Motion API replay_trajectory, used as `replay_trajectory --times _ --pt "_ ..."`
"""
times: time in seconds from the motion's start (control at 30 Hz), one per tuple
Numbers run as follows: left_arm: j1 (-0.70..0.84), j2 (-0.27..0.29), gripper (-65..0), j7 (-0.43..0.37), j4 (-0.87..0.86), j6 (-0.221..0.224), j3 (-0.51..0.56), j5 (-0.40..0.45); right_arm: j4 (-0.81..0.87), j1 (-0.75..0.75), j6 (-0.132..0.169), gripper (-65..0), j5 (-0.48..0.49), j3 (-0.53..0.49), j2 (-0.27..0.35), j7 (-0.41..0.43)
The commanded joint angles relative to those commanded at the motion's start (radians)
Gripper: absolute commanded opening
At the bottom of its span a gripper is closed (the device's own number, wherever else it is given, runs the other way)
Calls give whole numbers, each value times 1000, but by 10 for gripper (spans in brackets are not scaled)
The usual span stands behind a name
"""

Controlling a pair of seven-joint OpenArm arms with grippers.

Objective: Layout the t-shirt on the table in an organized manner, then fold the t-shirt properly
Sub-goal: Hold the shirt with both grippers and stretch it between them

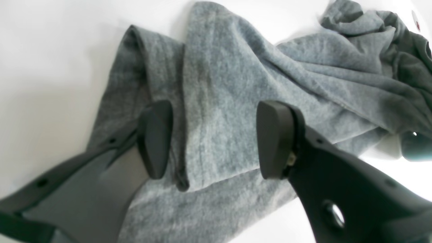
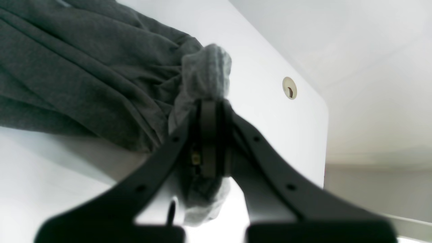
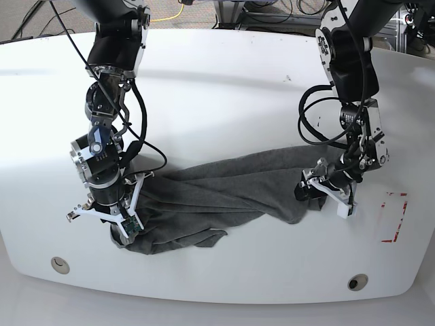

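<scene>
Starting at the left of the base view, the right gripper (image 3: 121, 227) is clamped on a bunched wad of the t-shirt (image 3: 224, 190); the right wrist view confirms the jaws are closed tight with pale grey cloth squeezed out above and below them. Just beyond, near the front edge of the table (image 3: 224, 102), sits one round grommet hole (image 3: 60, 263). The shirt itself lies as a twisted, rope-like band across the front half of the tabletop, stretched between the two arms and not yet spread flat. At the right, the left gripper (image 3: 326, 192) stands over the other end of the garment with its jaws apart; the left wrist view shows both pads (image 1: 156, 138) straddling a lengthwise fold, released and grasping nothing. Further right are a second grommet hole (image 3: 357, 281) and a red-tape rectangle (image 3: 393, 217), both clear of the cloth. Assessment: the knit is light, soft and limp, will sag and crease rather than hold shape, and should drag easily on the glossy surface. Sound holds would be a hem or shoulder seam, pinched through a single edge rather than a bundled mass.
</scene>
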Motion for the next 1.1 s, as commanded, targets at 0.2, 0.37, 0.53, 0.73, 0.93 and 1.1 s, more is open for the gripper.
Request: replay_trajectory --times 0.2,0.37,0.53,0.73,0.93,1.1 --pt "0 21 -281 0 -21 -2 0 0 0 0 0 -648 0 0 -2 0" --pt "2 38 -283 0 -15 -2 0 0 0 0 0 -648 0 0 -2 0" --pt "2 40 -319 0 -15 -3 0 -2 0 0 0 -648 0 0 -2 0" --pt "0 40 -496 0 -15 -3 0 0 0 0 0 -648 0 0 -2 0" --pt "3 38 -572 -2 -14 -57 0 -3 0 0 0 -648 0 0 -2 0" --pt "8 34 -637 -2 35 -137 0 -3 0 0 0 -648 0 0 -2 0"
